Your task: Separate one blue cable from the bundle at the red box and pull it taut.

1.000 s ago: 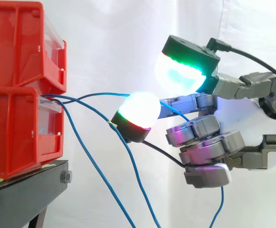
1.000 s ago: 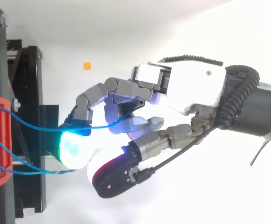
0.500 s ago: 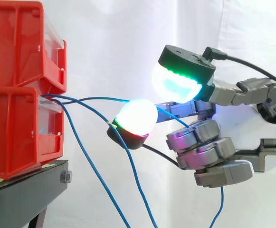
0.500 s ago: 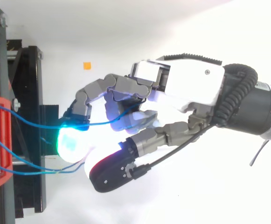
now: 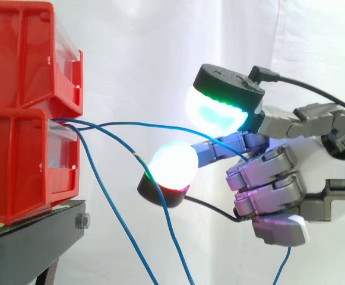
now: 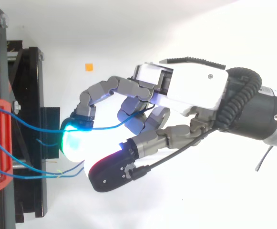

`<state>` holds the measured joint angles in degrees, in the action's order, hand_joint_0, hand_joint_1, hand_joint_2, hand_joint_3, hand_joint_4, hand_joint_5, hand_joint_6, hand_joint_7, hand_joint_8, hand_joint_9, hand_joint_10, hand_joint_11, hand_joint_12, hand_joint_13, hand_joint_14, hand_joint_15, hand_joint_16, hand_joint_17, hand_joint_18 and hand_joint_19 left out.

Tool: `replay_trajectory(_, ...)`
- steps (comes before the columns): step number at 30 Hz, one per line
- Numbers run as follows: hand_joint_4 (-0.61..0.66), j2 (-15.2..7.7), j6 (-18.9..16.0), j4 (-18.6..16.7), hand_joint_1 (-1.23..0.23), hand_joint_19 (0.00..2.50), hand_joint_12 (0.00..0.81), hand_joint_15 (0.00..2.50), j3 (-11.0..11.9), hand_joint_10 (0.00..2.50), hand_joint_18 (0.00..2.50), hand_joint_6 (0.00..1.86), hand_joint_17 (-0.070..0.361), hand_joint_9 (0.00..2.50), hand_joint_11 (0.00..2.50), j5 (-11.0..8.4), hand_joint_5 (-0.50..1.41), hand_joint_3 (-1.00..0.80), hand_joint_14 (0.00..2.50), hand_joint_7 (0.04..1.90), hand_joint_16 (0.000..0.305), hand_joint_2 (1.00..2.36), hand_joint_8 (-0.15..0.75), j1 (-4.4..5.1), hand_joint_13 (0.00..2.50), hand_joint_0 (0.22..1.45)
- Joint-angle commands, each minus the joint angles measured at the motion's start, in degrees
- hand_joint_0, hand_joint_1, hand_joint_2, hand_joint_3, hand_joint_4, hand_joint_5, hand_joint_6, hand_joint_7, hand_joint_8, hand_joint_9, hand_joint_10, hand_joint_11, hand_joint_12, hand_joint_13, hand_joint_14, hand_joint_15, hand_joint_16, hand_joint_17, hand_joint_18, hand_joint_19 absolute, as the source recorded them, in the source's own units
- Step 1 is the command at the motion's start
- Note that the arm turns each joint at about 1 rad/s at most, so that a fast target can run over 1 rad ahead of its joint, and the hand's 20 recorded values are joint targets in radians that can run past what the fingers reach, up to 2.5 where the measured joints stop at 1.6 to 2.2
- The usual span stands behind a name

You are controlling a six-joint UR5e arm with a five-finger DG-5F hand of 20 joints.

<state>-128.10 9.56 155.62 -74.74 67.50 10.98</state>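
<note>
**Desk:** What did the hand (image 6: 190,95) have hold of?

**Photographer:** One blue cable (image 5: 142,123). It ran out of the front of the red box (image 5: 18,166) and into the curled fingers (image 5: 267,178), well away from the box. They were closed round it, while one finger and the thumb (image 5: 217,107) reached towards the box. The cable bowed upward in a shallow arc and was not yet taut.

**Desk:** And the rest of the bundle?

**Photographer:** The other cables (image 5: 114,202) dropped from the box front and hung below it. One ran right by the outstretched finger's glowing pad (image 5: 172,166), touching or nearly so; I could not tell which.

**Desk:** So where was the risk?

**Photographer:** In two places, as I judged it. A pull away from the box could have snagged that neighbour on the pad and dragged it along, undoing the separation. And the hold looked more like a loose hook than a pinch, so the cable might have slid through the fingers instead of tightening.
</note>
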Motion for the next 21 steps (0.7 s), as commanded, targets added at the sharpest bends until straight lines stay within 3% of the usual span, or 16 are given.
replay_trajectory(1,0.24,-0.4,0.0,-0.1,-0.59,0.62,0.586,1.63,0.0,2.5,2.3,0.74,0.125,1.44,2.5,-0.44,-0.21,-0.5,2.5,0.95,0.167,1.0,0.622,0.1,1.86,0.55)
replay_trajectory(9,0.23,-0.4,-0.8,0.0,-0.55,0.62,0.589,1.66,-0.1,2.5,2.32,0.73,0.126,1.51,2.5,-0.44,-0.21,-0.5,2.5,0.96,0.168,1.0,0.611,-0.43,1.88,0.57)
replay_trajectory(16,0.24,-0.4,-6.2,0.2,-0.53,0.61,0.596,1.66,-0.1,2.5,2.33,0.73,0.129,1.51,2.5,-0.18,-0.21,-0.5,2.5,0.97,0.172,1.0,0.613,-1.75,1.89,0.56)
replay_trajectory(21,0.26,-0.4,-6.7,0.3,-0.45,0.58,0.595,1.62,-0.1,2.5,2.36,0.73,0.133,1.52,2.5,-0.53,-0.21,-0.5,2.5,0.97,0.177,1.0,0.608,-2.19,1.9,0.54)
